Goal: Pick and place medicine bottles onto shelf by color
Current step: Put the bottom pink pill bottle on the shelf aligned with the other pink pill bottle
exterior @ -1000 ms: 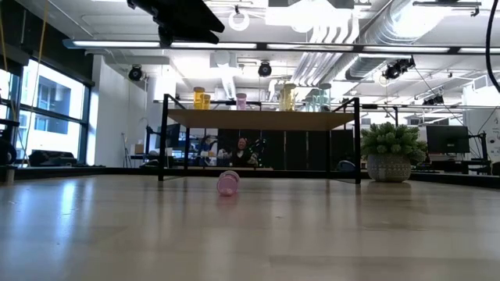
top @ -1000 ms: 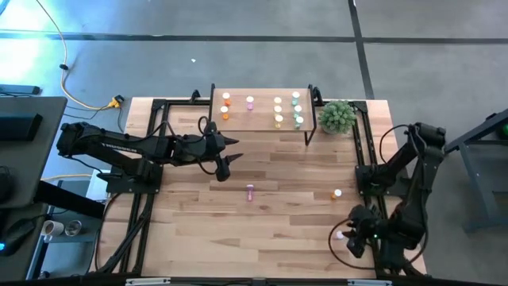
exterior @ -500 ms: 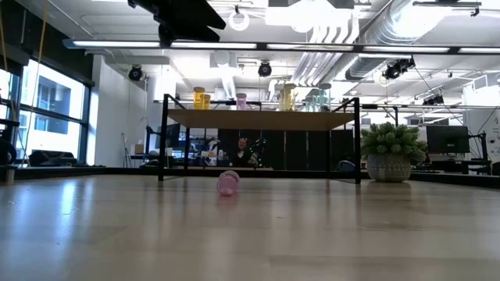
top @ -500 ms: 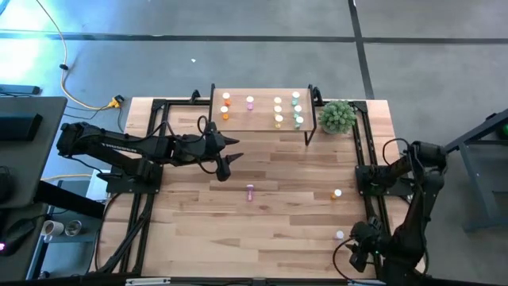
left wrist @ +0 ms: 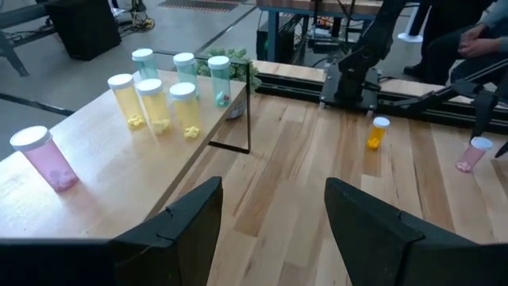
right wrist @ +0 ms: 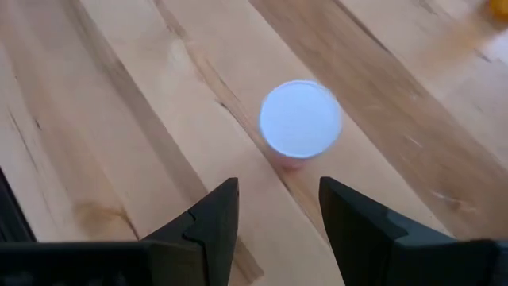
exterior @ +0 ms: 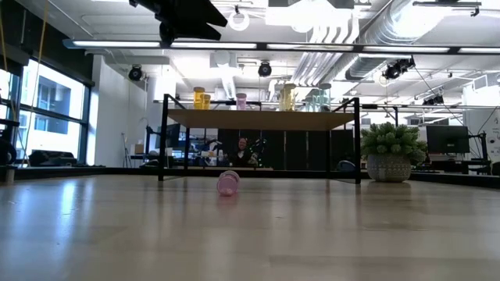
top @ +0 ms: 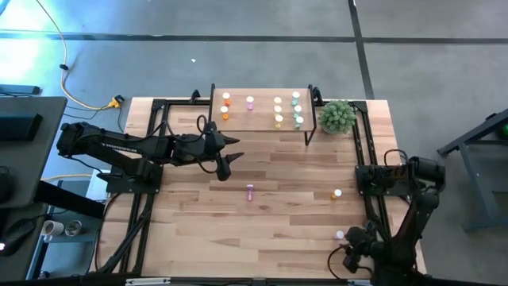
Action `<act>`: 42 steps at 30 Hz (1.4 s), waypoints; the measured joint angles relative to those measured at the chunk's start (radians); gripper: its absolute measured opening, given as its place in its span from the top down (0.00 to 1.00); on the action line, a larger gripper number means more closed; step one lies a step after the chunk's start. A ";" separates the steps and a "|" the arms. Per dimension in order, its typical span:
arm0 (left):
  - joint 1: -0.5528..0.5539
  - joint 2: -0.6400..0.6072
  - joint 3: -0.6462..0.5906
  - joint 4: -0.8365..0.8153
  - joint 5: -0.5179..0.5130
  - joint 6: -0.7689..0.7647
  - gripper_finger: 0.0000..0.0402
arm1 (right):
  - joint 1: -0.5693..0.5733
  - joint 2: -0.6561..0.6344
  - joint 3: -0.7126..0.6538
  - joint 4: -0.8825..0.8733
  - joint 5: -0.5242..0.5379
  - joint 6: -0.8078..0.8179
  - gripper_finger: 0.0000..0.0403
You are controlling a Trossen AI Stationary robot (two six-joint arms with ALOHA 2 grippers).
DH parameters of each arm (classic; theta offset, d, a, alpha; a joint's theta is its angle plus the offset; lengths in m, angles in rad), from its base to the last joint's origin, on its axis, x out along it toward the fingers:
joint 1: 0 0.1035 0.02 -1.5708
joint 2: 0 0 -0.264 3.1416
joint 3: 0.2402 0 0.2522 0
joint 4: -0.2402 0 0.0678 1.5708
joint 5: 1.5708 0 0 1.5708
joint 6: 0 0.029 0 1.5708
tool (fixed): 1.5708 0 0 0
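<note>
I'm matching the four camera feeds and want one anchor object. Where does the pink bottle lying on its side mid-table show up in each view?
High view: pink bottle at mid-table, on its side, in front of the shelf.
Low view: pink bottle at centre, below the shelf.
Left wrist view: not in it.
Right wrist view: not in it.
Shared landmark: the shelf, also in the left wrist view.

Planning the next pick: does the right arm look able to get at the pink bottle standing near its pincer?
Probably yes. The right pincer stands open just short of the pink bottle, which stands upright on bare table with nothing between them. The left pincer waits far off near the shelf.
</note>
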 joint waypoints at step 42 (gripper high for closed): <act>-0.004 0.000 0.000 -0.002 0.015 0.000 0.47 | -0.050 0.130 0.000 -0.016 0.086 0.047 0.79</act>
